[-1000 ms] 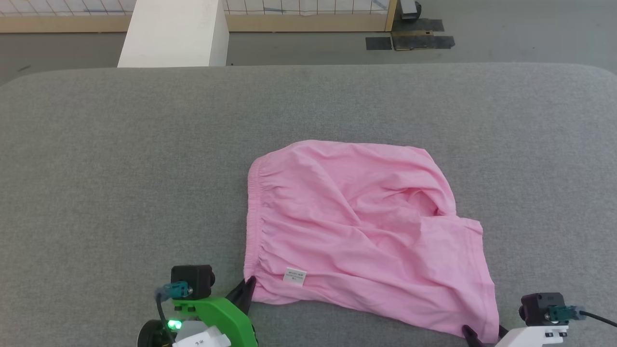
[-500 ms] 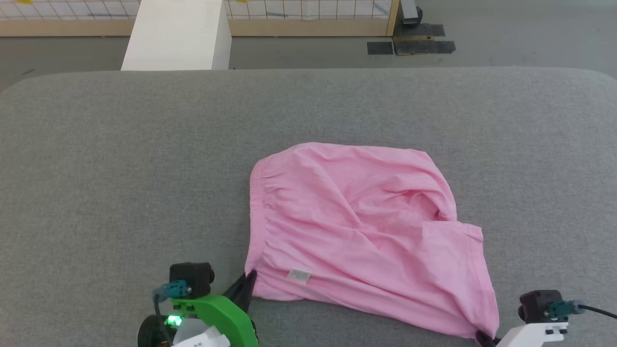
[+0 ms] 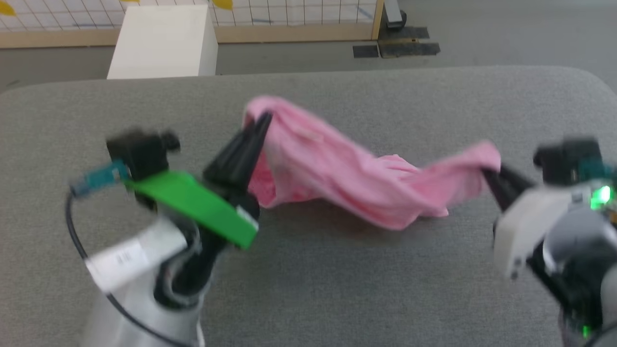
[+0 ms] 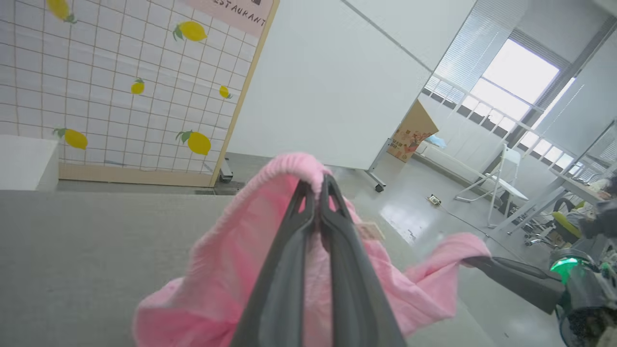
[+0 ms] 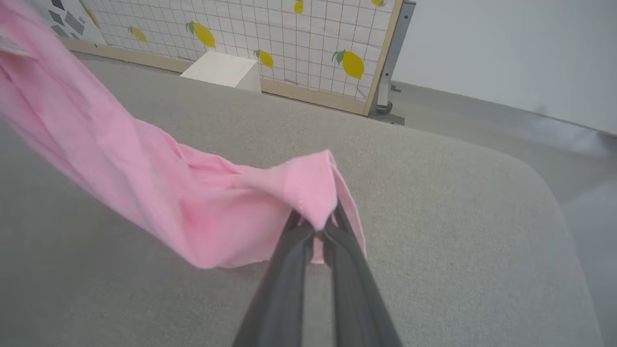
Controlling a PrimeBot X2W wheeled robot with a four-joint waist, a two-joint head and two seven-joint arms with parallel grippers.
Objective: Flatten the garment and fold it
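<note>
Grey padded surface (image 3: 337, 289), broad. The garment (image 3: 347, 178) hung slung above it, bunched, sagging mid-span, lowest fold perhaps touching. Left gripper (image 3: 262, 120) clamped on the waistband at 10 o'clock; right gripper (image 3: 487, 171) pinched a hem corner at 3 o'clock. Flattening looked unfinished; no fold made.

I am observing the pink shorts (image 3: 356, 178) hanging bunched, raised at both ends, middle sagging over the grey cushion (image 3: 308, 289).
</note>
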